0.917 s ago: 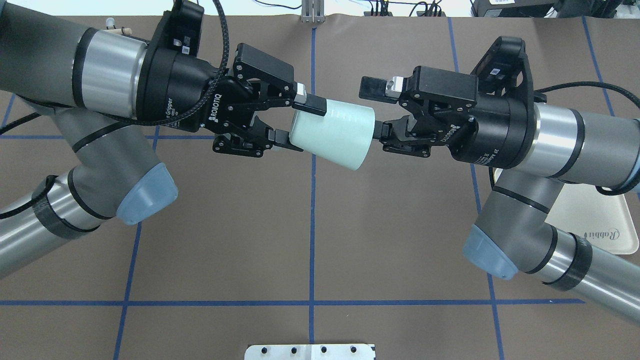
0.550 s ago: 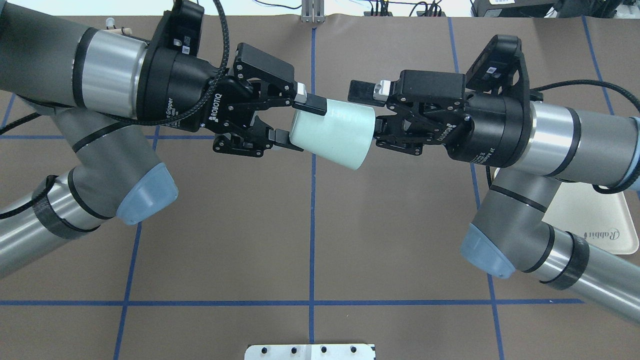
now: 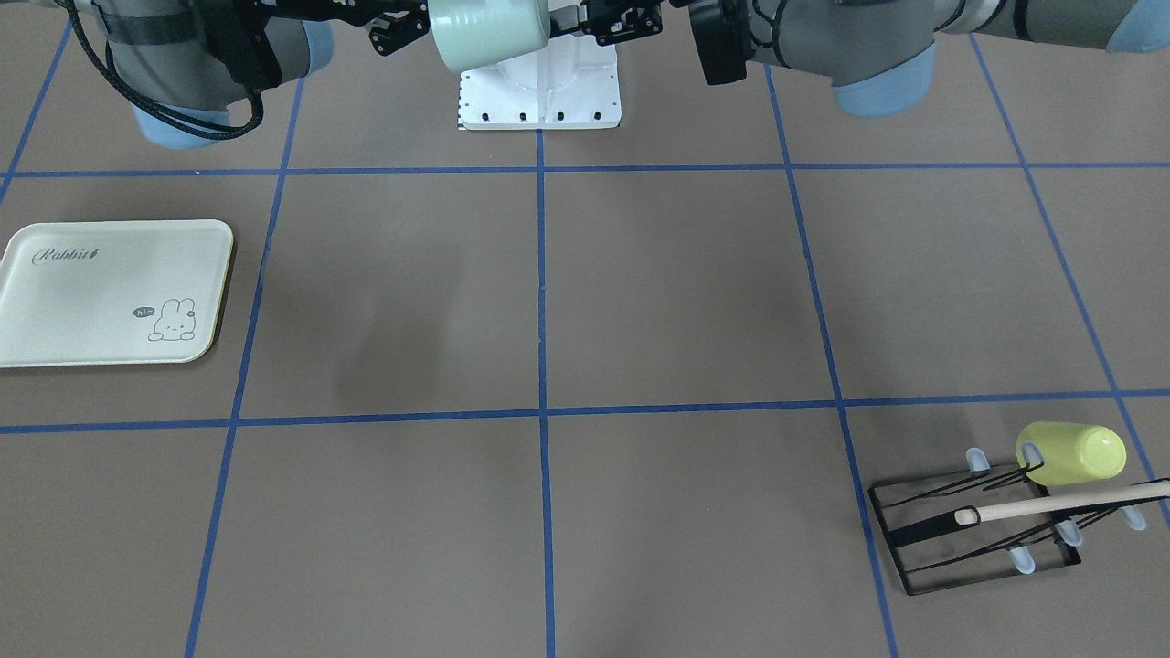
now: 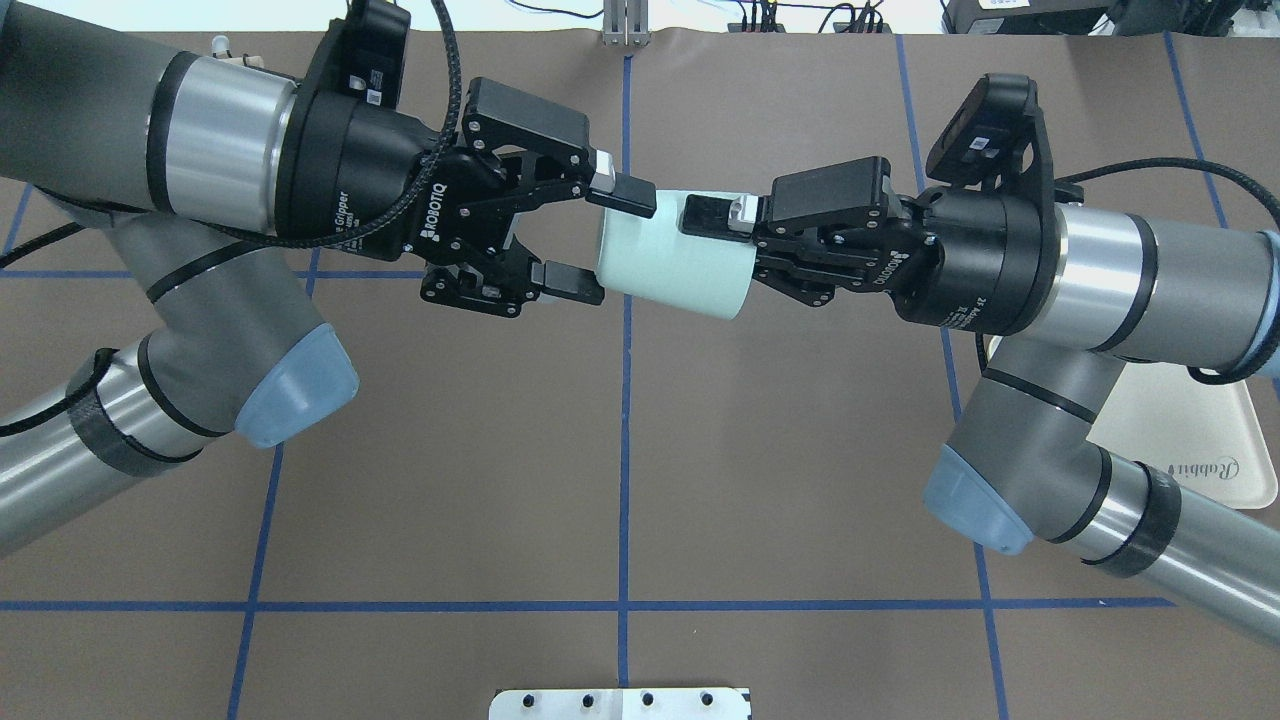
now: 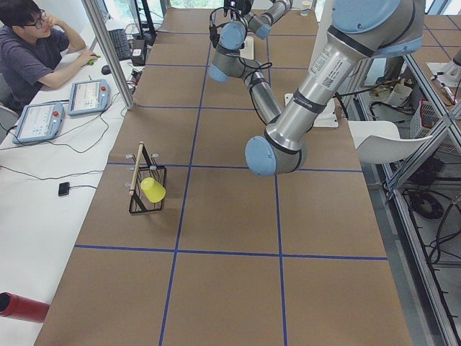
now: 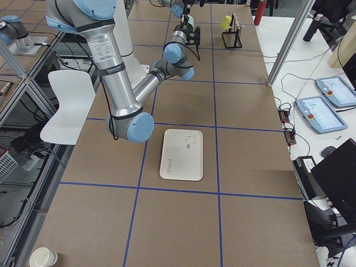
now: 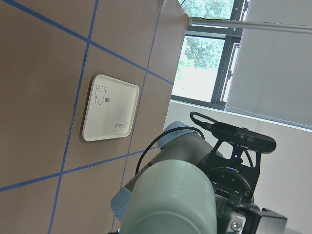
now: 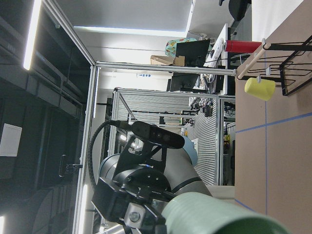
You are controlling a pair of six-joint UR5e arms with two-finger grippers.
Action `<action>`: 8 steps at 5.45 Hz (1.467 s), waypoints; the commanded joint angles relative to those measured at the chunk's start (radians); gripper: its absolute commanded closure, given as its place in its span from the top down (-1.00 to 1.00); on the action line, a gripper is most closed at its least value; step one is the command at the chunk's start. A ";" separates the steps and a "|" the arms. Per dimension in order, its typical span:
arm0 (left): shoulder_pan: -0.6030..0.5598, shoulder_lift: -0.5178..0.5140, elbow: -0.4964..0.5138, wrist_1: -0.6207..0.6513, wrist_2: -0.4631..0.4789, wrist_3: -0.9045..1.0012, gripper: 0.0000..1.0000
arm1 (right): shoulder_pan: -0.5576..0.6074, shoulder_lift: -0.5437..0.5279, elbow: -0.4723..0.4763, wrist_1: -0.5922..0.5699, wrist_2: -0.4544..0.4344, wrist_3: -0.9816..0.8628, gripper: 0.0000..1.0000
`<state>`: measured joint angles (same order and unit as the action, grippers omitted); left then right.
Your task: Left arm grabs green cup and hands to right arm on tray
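The pale mint-green cup (image 4: 660, 268) hangs on its side in mid-air between the two arms, above the table's middle line. It also shows in the front view (image 3: 489, 32) and close up in both wrist views (image 7: 175, 200) (image 8: 219, 214). My right gripper (image 4: 712, 245) is shut on the cup's wide rim, with one finger on the outside wall. My left gripper (image 4: 603, 240) is open, and its fingers stand just off either side of the cup's narrow base. The cream tray (image 3: 110, 292) lies flat on the table on my right, partly under the right arm in the overhead view (image 4: 1190, 430).
A black wire rack (image 3: 978, 530) at the far left of the table holds a yellow-green cup (image 3: 1069, 454) and a wooden stick. A white base plate (image 3: 539, 91) sits between the arms. An operator (image 5: 36, 43) sits beside the table.
My right gripper moved in and shut on the cup's rim. My left gripper's fingers spread off the cup's base. The cup has turned a little to line up with the right gripper.
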<state>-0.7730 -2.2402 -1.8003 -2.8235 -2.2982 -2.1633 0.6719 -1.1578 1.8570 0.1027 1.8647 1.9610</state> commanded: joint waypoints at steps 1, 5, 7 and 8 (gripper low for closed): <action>-0.009 0.002 0.013 0.001 -0.001 0.010 1.00 | 0.038 -0.006 0.002 0.005 0.031 0.003 -1.00; -0.026 0.045 0.088 0.033 -0.026 0.147 1.00 | 0.227 -0.040 -0.001 -0.483 0.299 -0.144 -1.00; -0.110 0.057 0.084 0.299 -0.122 0.354 1.00 | 0.345 -0.057 0.007 -0.749 0.414 -0.328 -1.00; -0.139 0.069 0.073 0.409 -0.125 0.479 1.00 | 0.377 -0.072 0.014 -0.849 0.415 -0.403 -1.00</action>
<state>-0.8840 -2.1800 -1.7199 -2.5132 -2.4128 -1.7896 1.0154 -1.2183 1.8656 -0.6552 2.2693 1.6277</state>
